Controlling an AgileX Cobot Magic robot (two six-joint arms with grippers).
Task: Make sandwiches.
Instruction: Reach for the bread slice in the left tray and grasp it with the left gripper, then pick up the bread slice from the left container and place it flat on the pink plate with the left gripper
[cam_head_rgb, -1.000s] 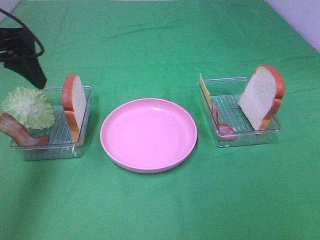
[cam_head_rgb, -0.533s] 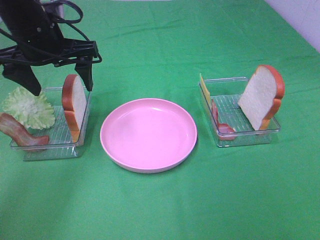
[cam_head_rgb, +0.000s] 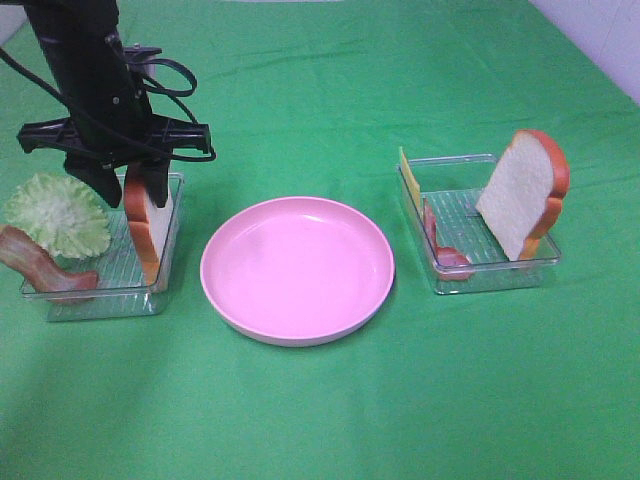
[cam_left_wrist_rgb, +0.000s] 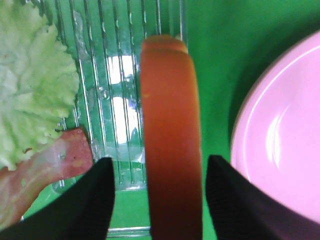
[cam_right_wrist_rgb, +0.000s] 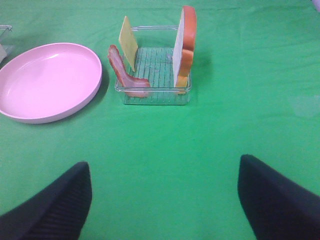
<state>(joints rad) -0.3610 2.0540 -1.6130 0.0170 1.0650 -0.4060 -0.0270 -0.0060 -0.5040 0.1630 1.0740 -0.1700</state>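
nothing lies on the pink plate (cam_head_rgb: 297, 335) yet; the left jaws stand spread astride the upright bread slice (cam_left_wrist_rgb: 170, 140) in its tray (cam_head_rgb: 100, 300), not pinching, and the right jaws gape empty.

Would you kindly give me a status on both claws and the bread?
Left claw open, astride upright bread slice, not yet gripping. Right claw open over green cloth. Nothing in the way.

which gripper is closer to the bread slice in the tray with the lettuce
Left. The left gripper straddles that bread slice, a finger on each side of its crust. The right gripper hangs open over cloth, short of the other tray.
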